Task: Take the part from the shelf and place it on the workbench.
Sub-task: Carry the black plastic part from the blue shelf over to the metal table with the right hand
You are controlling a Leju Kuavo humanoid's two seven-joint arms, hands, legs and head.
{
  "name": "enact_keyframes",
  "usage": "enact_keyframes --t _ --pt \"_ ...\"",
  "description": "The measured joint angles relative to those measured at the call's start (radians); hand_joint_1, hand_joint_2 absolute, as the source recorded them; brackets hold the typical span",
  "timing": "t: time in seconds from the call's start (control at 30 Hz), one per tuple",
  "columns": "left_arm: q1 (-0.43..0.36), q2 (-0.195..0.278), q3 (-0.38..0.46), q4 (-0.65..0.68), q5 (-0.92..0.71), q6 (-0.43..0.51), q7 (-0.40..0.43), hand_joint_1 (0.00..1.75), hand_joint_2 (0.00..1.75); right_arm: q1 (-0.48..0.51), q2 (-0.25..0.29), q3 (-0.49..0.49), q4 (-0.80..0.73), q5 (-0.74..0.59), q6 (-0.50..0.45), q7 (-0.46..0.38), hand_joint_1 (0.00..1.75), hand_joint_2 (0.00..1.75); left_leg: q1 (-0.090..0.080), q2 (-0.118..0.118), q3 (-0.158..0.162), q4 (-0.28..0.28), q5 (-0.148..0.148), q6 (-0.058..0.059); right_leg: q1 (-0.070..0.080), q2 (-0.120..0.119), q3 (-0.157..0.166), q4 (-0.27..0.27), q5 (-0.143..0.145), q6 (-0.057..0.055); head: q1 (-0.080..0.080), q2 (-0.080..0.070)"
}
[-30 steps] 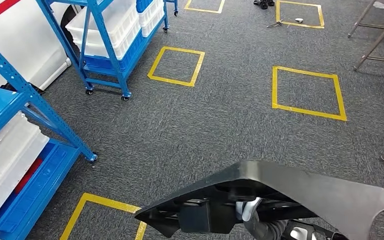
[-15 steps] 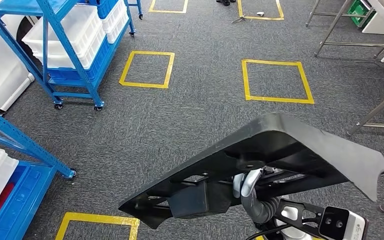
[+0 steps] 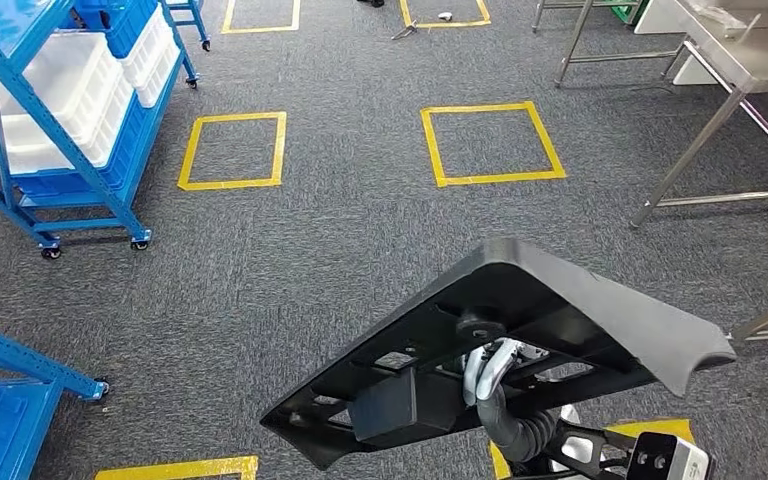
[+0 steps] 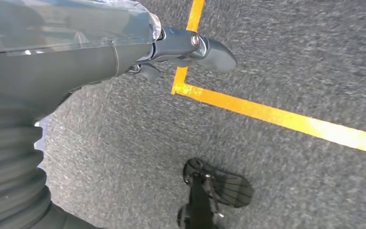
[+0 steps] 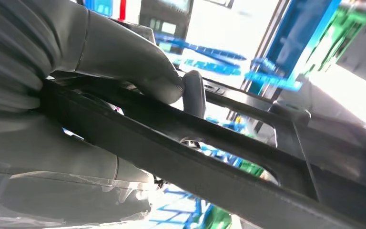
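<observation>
A large black plastic part, flat with a ribbed underside, hangs low in the head view over the carpet. My right hand grips it from below, mostly hidden by the part. In the right wrist view the thumb presses over a black bar of the part. The steel workbench stands at the far right, some way ahead of the part. My left hand hangs beside my body over the floor, holding nothing, one finger stretched out.
A wheeled blue shelf with white bins stands at the left, and another blue shelf's foot sits lower left. Yellow tape squares mark the grey carpet. Slanting workbench legs reach the floor at right.
The camera has swung to the right: the shelves slid left and the steel workbench came into view. The part stays in my right hand.
</observation>
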Motion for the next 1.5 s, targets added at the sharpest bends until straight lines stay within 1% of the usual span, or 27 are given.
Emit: enact_keyframes --t 0.07,0.13,0.17,0.2,0.23,0.3,0.33,0.37,0.43,0.5,0.53,0.57,0.63,0.7,0.73,0.77,0.87,0.93,1.0,1.07,1.17,1.23,1.27,1.3,1.37,1.43,1.5 --pt "0.0 0.004 0.0 0.0 -0.001 0.0 -0.004 0.0 1.75 0.016 0.004 -0.009 -0.005 0.002 0.001 0.0 1.75 1.75 0.004 -0.035 -0.017 0.05 -0.039 -0.009 -0.006 0.022 0.001 -0.005 0.004 -0.013 0.0 0.0" --pt "0.002 0.007 0.0 0.0 -0.001 -0.001 -0.005 0.0 1.75 0.025 0.009 -0.013 -0.008 0.002 0.003 0.0 1.75 1.75 0.007 -0.081 -0.077 0.184 -0.11 -0.013 -0.007 0.045 0.001 -0.005 0.006 -0.02 0.0 0.0" --pt "0.004 0.009 0.0 0.0 -0.001 -0.001 -0.005 0.0 1.75 0.03 0.01 -0.014 -0.008 0.002 0.003 0.0 1.75 1.75 0.007 -0.091 -0.112 0.256 -0.137 -0.013 -0.005 0.059 0.0 -0.005 0.006 -0.022 0.0 0.0" --pt "0.006 0.01 0.0 0.0 -0.001 -0.001 -0.005 0.0 1.75 0.036 0.01 -0.016 -0.008 0.002 0.004 0.0 1.75 1.75 0.007 -0.095 -0.136 0.302 -0.147 -0.013 -0.004 0.073 0.001 -0.004 0.006 -0.022 0.0 0.0" --pt "0.007 0.011 0.0 0.0 -0.001 -0.001 -0.005 0.0 1.75 0.041 0.01 -0.017 -0.008 0.002 0.004 0.0 1.75 1.75 0.007 -0.096 -0.142 0.305 -0.132 -0.011 -0.002 0.088 0.002 -0.003 0.006 -0.022 0.0 0.0" --pt "0.008 0.013 0.0 0.0 -0.001 -0.001 -0.005 0.0 1.75 0.045 0.01 -0.019 -0.008 0.002 0.004 0.0 1.75 1.75 0.007 -0.111 -0.099 0.193 -0.053 -0.003 -0.001 0.116 0.006 -0.001 0.006 -0.022 0.0 0.0" --pt "0.007 0.014 0.0 0.0 -0.001 -0.001 -0.005 0.0 1.75 0.046 0.011 -0.019 -0.009 0.002 0.004 0.0 1.75 1.75 0.007 -0.135 -0.068 0.118 -0.018 0.002 0.0 0.128 0.006 0.0 0.006 -0.02 0.0 0.0" --pt "0.007 0.016 0.0 0.0 -0.001 -0.001 -0.005 0.0 1.75 0.047 0.012 -0.02 -0.009 0.003 0.004 0.0 1.75 1.75 0.007 -0.158 -0.044 0.059 0.004 0.006 0.0 0.14 0.004 0.002 0.006 -0.017 0.0 0.0" --pt "0.006 0.019 0.0 0.0 -0.002 -0.001 -0.006 0.0 1.75 0.05 0.015 -0.022 -0.01 0.003 0.004 0.0 1.75 1.75 0.005 -0.184 -0.027 0.013 0.012 0.012 -0.004 0.162 -0.004 0.003 0.011 -0.004 0.0 0.0" --pt "0.004 0.021 0.0 0.0 -0.006 -0.001 -0.006 0.0 1.75 0.056 0.017 -0.028 -0.013 0.007 0.006 0.0 1.75 1.75 0.005 -0.163 -0.025 0.005 0.018 0.021 -0.008 0.179 -0.011 0.002 0.015 0.01 0.0 0.0" --pt "0.002 0.022 0.0 -0.001 -0.008 -0.001 -0.006 0.0 1.75 0.06 0.019 -0.032 -0.016 0.01 0.009 -0.001 1.75 1.75 0.007 -0.152 -0.022 -0.001 0.023 0.027 -0.006 0.167 -0.016 0.011 0.008 0.015 0.0 0.0" --pt "0.001 0.022 0.0 -0.001 -0.009 -0.001 -0.006 0.0 1.75 0.062 0.02 -0.037 -0.02 0.014 0.011 -0.001 1.75 1.75 0.009 -0.138 -0.02 -0.008 0.027 0.033 -0.004 0.141 -0.029 0.038 -0.011 0.019 0.0 0.0" --pt "0.002 0.023 0.0 -0.001 -0.01 -0.002 -0.005 0.0 1.75 0.065 0.025 -0.042 -0.026 0.021 0.015 -0.001 1.75 1.75 0.009 -0.111 -0.018 -0.014 0.03 0.04 -0.003 0.077 -0.086 0.155 -0.077 0.025 0.0 0.0" --pt "0.003 0.023 0.0 -0.001 -0.009 -0.005 -0.004 0.0 1.75 0.071 0.03 -0.044 -0.03 0.031 0.015 0.0 1.75 1.75 0.006 -0.082 -0.02 -0.013 0.028 0.04 -0.008 0.053 -0.145 0.277 -0.126 0.032 0.0 0.0" --pt "0.003 0.023 0.0 -0.001 -0.008 -0.008 -0.004 0.0 1.75 0.074 0.032 -0.044 -0.032 0.036 0.015 0.0 1.75 1.75 0.006 -0.069 -0.019 -0.012 0.027 0.039 -0.011 0.05 -0.15 0.292 -0.123 0.034 0.0 0.0" --pt "0.001 0.023 0.0 -0.001 -0.008 -0.012 -0.003 0.0 1.75 0.078 0.035 -0.045 -0.036 0.042 0.014 0.001 1.75 1.75 0.006 -0.056 -0.018 -0.012 0.025 0.037 -0.013 0.045 -0.134 0.264 -0.101 0.036 0.0 0.0" --pt "-0.003 0.022 0.0 0.0 -0.011 -0.029 -0.008 0.0 1.75 0.092 0.041 -0.045 -0.047 0.076 0.007 0.001 1.75 1.75 0.003 -0.028 -0.01 -0.006 0.014 0.024 -0.011 -0.002 -0.016 0.056 -0.021 0.029 0.0 0.0" --pt "-0.005 0.021 -0.001 0.0 -0.016 -0.035 -0.012 0.0 1.75 0.106 0.043 -0.045 -0.053 0.102 -0.005 0.0 1.75 1.75 -0.001 -0.014 -0.006 -0.002 0.008 0.012 -0.004 -0.016 0.012 0.002 -0.014 0.018 0.0 0.0" --pt "-0.008 0.021 -0.002 0.0 -0.019 -0.036 -0.013 0.0 1.75 0.116 0.044 -0.044 -0.056 0.113 -0.017 0.0 1.75 1.75 0.001 -0.001 -0.002 -0.002 0.003 0.0 -0.002 0.007 0.01 0.001 -0.011 0.006 0.0 0.0" --pt "-0.012 0.021 -0.002 0.0 -0.02 -0.037 -0.012 0.0 1.75 0.119 0.045 -0.044 -0.057 0.115 -0.025 0.0 1.75 1.75 0.006 -0.027 -0.011 0.028 -0.023 -0.01 -0.004 0.027 0.009 -0.004 -0.006 -0.007 0.0 0.0" --pt "-0.01 0.021 -0.002 0.0 -0.022 -0.04 -0.01 0.0 1.75 0.117 0.046 -0.045 -0.057 0.111 -0.026 0.0 1.75 1.75 0.009 -0.087 -0.093 0.211 -0.12 -0.015 -0.004 0.056 0.008 -0.005 -0.002 -0.018 0.0 0.0" --pt "-0.007 0.021 -0.002 0.0 -0.023 -0.044 -0.004 0.0 1.75 0.116 0.046 -0.045 -0.057 0.105 -0.025 0.0 1.75 1.75 0.009 -0.095 -0.141 0.303 -0.139 -0.015 0.0 0.082 0.008 -0.004 -0.002 -0.02 0.0 0.0" --pt "-0.006 0.02 -0.003 0.0 -0.024 -0.046 -0.001 0.0 1.75 0.115 0.046 -0.045 -0.057 0.102 -0.024 0.001 1.75 1.75 0.009 -0.096 -0.14 0.291 -0.117 -0.012 0.002 0.096 0.009 -0.003 -0.002 -0.02 0.0 0.0" --pt "-0.006 0.02 -0.003 0.0 -0.024 -0.047 0.0 0.0 1.75 0.113 0.046 -0.045 -0.057 0.1 -0.024 0.001 1.75 1.75 0.009 -0.102 -0.12 0.239 -0.079 -0.008 0.003 0.109 0.011 -0.002 -0.002 -0.019 0.0 0.0" --pt "-0.006 0.021 -0.003 0.0 -0.025 -0.048 0.001 0.0 1.75 0.11 0.046 -0.045 -0.057 0.1 -0.023 0.001 1.75 1.75 0.009 -0.143 -0.063 0.098 -0.009 0.003 0.004 0.132 0.011 0.0 -0.002 -0.016 0.0 0.0" --pt "-0.006 0.021 -0.003 0.0 -0.023 -0.048 0.003 0.0 1.75 0.106 0.046 -0.045 -0.057 0.097 -0.021 0.002 1.75 1.75 0.007 -0.174 -0.033 0.024 0.012 0.011 0.001 0.154 0.004 0.003 0.002 -0.006 0.0 0.0" --pt "-0.007 0.02 -0.003 0.0 -0.016 -0.048 0.007 0.0 1.75 0.101 0.046 -0.045 -0.057 0.089 -0.016 0.006 1.75 1.75 0.004 -0.162 -0.03 0.014 0.012 0.019 -0.002 0.176 -0.005 0.002 0.008 0.01 0.0 0.0"
